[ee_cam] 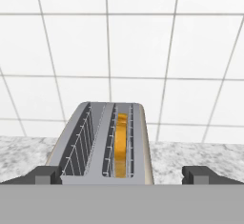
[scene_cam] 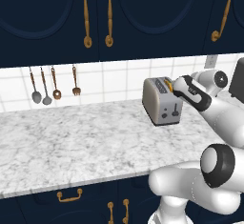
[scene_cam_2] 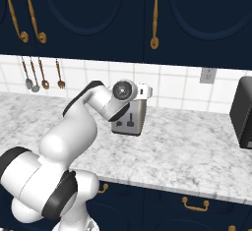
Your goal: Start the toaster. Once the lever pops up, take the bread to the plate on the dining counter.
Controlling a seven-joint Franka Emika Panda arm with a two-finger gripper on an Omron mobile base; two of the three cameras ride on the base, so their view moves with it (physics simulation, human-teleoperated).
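Bread (ee_cam: 122, 144) sits down in the toaster's (scene_cam: 161, 101) right slot as the hand cam sees it, ready for toasting. We hover w/ fingers (ee_cam: 122, 175) spread wide just over the lever end. Toaster's on the marble table (scene_cam: 71, 142) nr the tiled wall; utensils (scene_cam: 52, 86) hang well off to the side, black appliance (scene_cam_2: 242, 111) on the other. Nothing blocks us.

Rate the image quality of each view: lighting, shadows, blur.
Left base view: even flat light, toaster sharp, no visible shadow on the counter. Right base view: similarly flat, no glare, arm covers the toaster's top. Hand view: bright tiles, bread crisp in its slot.
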